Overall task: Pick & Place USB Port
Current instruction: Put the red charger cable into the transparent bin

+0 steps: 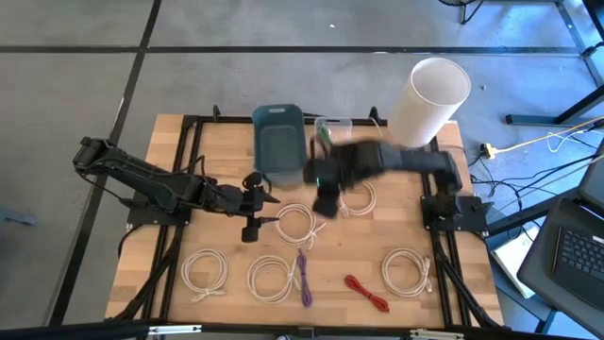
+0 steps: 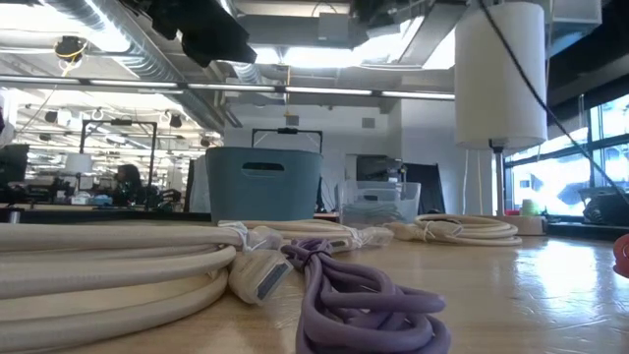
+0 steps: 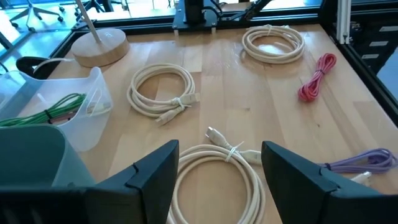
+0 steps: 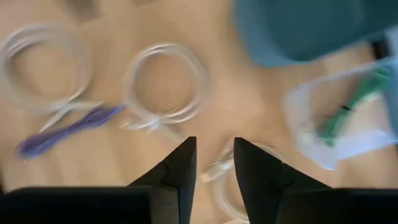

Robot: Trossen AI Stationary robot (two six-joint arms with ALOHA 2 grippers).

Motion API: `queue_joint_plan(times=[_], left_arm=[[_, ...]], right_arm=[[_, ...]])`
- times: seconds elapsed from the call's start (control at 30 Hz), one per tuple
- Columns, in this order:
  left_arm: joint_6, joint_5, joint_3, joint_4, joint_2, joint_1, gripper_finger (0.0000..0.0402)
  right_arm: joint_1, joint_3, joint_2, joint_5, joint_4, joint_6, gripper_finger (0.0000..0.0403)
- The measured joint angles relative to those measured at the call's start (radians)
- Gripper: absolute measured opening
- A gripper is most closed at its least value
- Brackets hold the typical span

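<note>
— Where are the arms?

— I have the left arm stretched low from the desk's left edge toward the middle, elbow bent, wrist level. Its left gripper (image 1: 251, 229) hangs above the desk with the fingers partly open and nothing between them, just over a cream cable coil (image 3: 214, 177) near the desk's centre.

— And the right one?

— I see it reaching in from the right edge, forearm running across the desk above the surface, blurred in the overhead shot. The right gripper (image 1: 325, 203) points down, just in front of the blue bin (image 1: 278, 144) and the clear container (image 1: 331, 129) at the far edge. Its fingers stand narrow, a slim gap between them, and I see nothing held.

— The cables?

— All on the desk. One cream coil (image 1: 357, 198) lies directly under the right gripper. Three more cream coils sit along the near edge, with a purple cable (image 1: 304, 276) and a red cable (image 1: 366, 292) between them. A green cable (image 3: 46, 110) lies inside the clear container. A white lamp (image 1: 430, 99) stands at the far right corner.
</note>
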Motion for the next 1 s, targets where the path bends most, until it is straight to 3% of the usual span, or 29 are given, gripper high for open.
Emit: queue_joint_plan(times=[0.1, 0.23, 0.33, 0.47, 0.57, 0.73, 0.87, 1.0], left_arm=[[0.000, 0.000, 0.000, 0.000, 0.000, 0.001, 0.0223], [-0.008, -0.002, 0.000, 0.000, 0.000, 0.001, 0.0223], [-0.009, -0.001, 0.000, 0.001, 0.000, 0.001, 0.0223], [0.002, -0.002, 0.000, 0.001, 0.000, 0.001, 0.0223], [0.021, -0.001, 0.000, 0.009, 0.000, 0.001, 0.0223], [0.061, -0.002, 0.000, 0.025, 0.000, 0.003, 0.0223], [0.105, -0.004, 0.000, 0.061, 0.000, 0.003, 0.0223], [0.147, -0.004, 0.000, 0.089, 0.000, 0.003, 0.0223]], right_arm=[[0.138, 0.000, 0.009, 0.043, 0.000, 0.018, 0.0102], [0.296, -0.049, 0.016, 0.191, 0.002, 0.112, 0.0094], [0.391, -0.138, 0.016, 0.271, 0.001, 0.240, 0.0091], [0.484, -0.323, 0.016, 0.275, 0.006, 0.431, 0.0090], [0.531, -0.478, 0.018, 0.218, 0.008, 0.574, 0.0090], [0.574, -0.674, 0.019, -0.044, 0.158, 0.724, 0.0090], [0.594, -0.749, 0.019, -0.171, 0.351, 0.773, 0.0090], [0.600, -0.750, 0.018, -0.197, 0.499, 0.776, 0.0090]])
